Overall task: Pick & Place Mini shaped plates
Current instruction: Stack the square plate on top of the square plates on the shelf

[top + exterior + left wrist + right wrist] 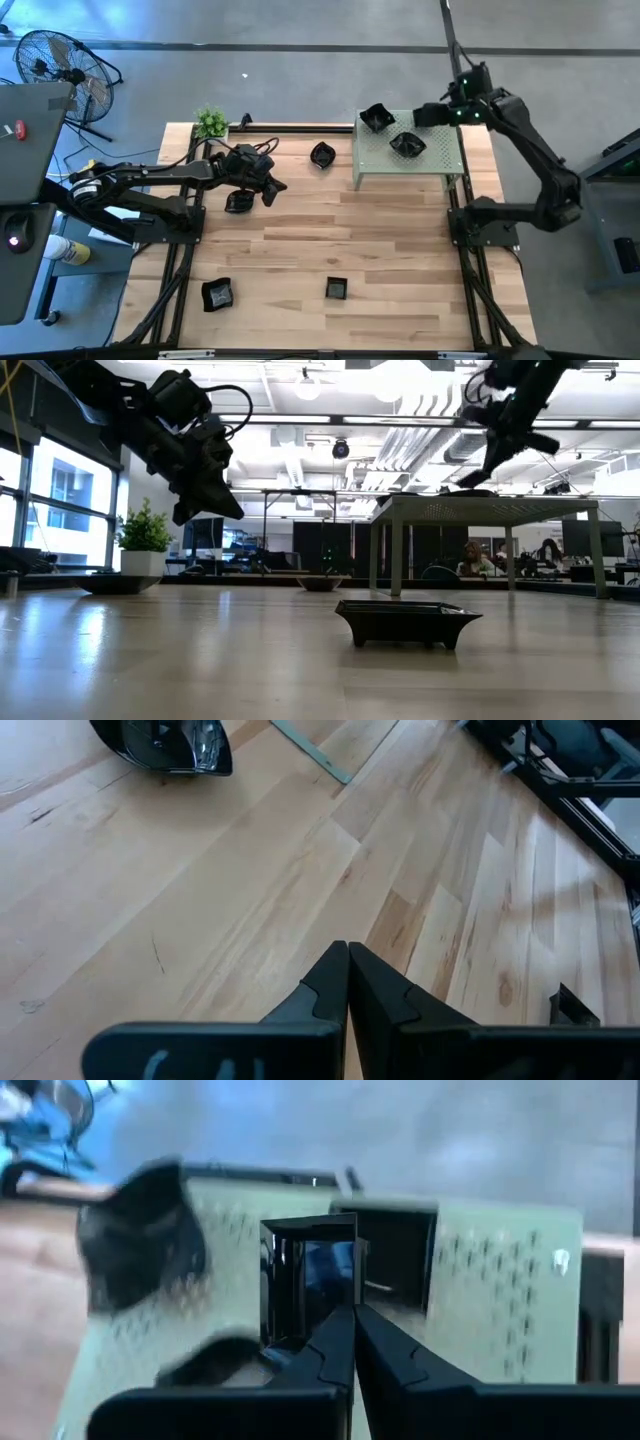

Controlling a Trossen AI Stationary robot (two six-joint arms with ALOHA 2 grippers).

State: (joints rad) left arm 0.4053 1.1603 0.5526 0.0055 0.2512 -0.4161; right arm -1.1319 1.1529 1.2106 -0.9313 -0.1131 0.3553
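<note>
My right gripper (352, 1315) hangs above the pale green perforated stand (440, 160) at the table's far right and is shut on a square glossy black plate (308, 1275). Two wavy black plates (376, 118) (407, 144) rest on the stand's top. My left gripper (272, 188) hovers shut and empty over the table's left half, just right of a black plate (238, 202) that lies flat on the wood. Another plate (322, 155) sits near the far edge. Two more (217, 294) (336, 289) lie near the near edge. My right gripper pinches the square plate by its rim (335, 1302) between the two fingers. The plate is lifted clear of the stand and stands tilted on edge ahead of the fingertips, its hollow side toward the wrist camera.
A small potted plant (210, 122) stands at the far left corner. A black rail (300, 127) runs along the far edge. The stand's legs (397, 555) rise from the table's far right. Bare wood lies between the left gripper and the two near plates.
</note>
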